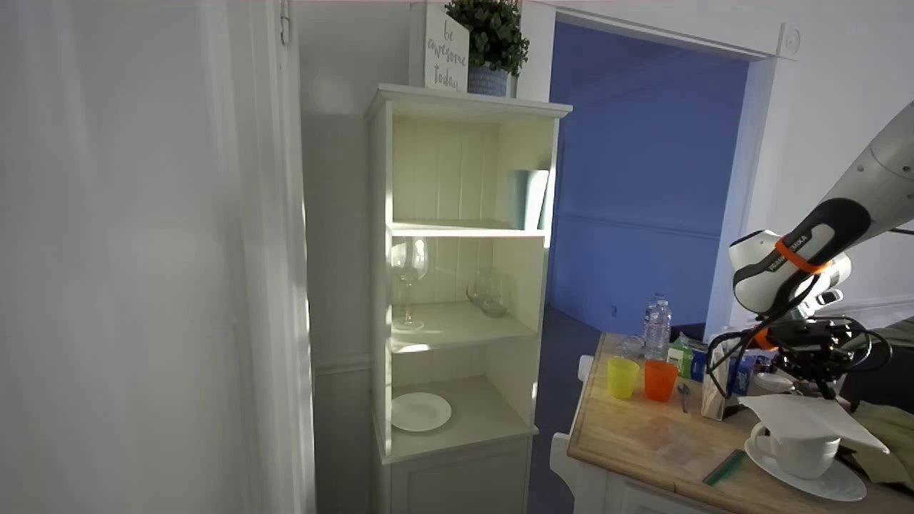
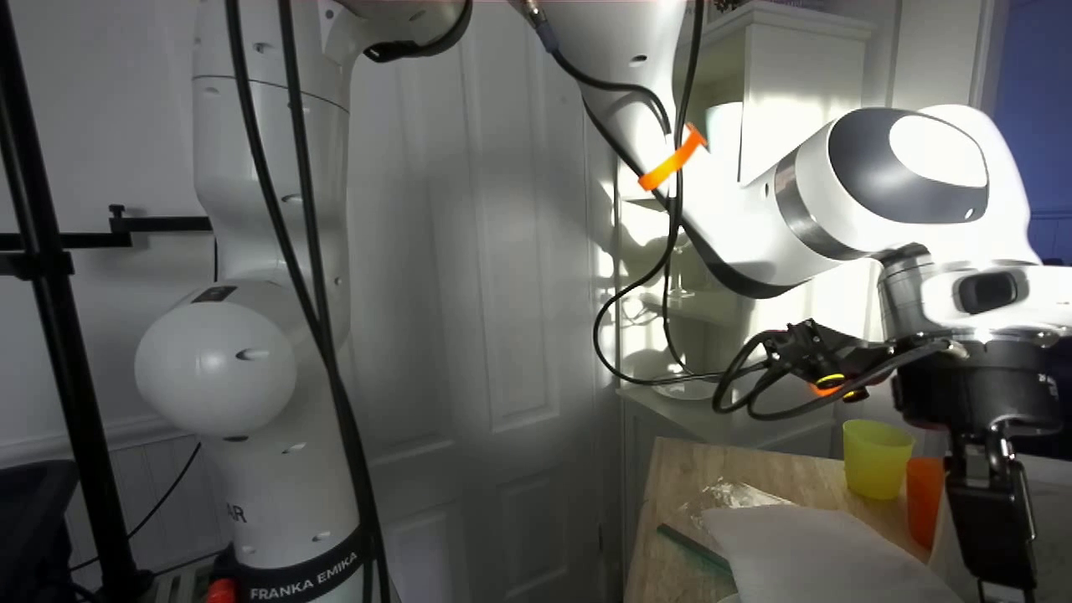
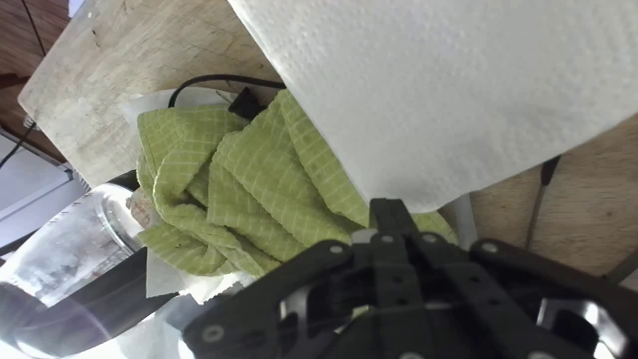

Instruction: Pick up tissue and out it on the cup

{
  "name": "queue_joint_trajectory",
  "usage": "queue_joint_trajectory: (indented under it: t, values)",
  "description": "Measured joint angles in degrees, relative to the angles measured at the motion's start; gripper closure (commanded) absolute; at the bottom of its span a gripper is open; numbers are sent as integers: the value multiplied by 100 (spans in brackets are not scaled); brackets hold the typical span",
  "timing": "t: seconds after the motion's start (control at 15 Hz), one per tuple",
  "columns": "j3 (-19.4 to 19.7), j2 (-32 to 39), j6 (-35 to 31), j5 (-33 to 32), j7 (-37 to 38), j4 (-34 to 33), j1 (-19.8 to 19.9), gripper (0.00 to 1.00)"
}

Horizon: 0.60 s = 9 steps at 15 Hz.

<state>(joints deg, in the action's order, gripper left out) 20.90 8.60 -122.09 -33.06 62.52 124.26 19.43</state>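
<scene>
You have the hand (image 3: 393, 215) pressed together, pinching a corner of the tissue (image 3: 448, 94); in the wrist view the rest of it fans out away from that grip. In an exterior view you can see the tissue spread over the cup (image 1: 807, 458), its far edge at the hand and its near side drooping, hiding the rim. The cup stands upright on the saucer (image 1: 834, 488), on the counter (image 1: 628, 446). The green towel (image 3: 259, 184) in your wrist view is partly hidden by the tissue.
</scene>
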Motion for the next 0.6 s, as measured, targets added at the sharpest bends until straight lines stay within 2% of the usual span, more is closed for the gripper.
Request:
queue_joint_trajectory:
  t: [0.07,0.13,0.6]
  values:
    - [13,19,0,0,1,-13,0,74]
    - [22,28,0,0,1,-19,0,73]
    - [38,2,-109,7,-182,-78,3,26]
